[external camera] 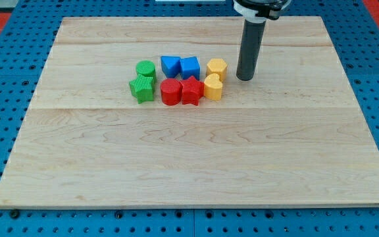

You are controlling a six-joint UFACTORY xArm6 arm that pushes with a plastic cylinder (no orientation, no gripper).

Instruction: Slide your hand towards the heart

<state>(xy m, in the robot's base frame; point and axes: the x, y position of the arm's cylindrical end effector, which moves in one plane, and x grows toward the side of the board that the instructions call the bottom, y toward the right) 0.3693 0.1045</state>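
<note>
My tip (pixel 244 78) rests on the wooden board, at the lower end of the dark rod that comes down from the view's top. The yellow heart (pixel 212 86) lies to the lower left of the tip, with a small gap between them. A yellow hexagon (pixel 216 68) sits just above the heart, directly left of the tip. The heart touches a red star (pixel 191 91) on its left.
The other blocks form a tight cluster left of the heart: a red cylinder (pixel 170 92), a blue cube (pixel 189 67), a blue triangular block (pixel 170 65), a green cylinder (pixel 146 68) and a green star (pixel 141 88). The board (pixel 189 164) lies on a blue pegboard.
</note>
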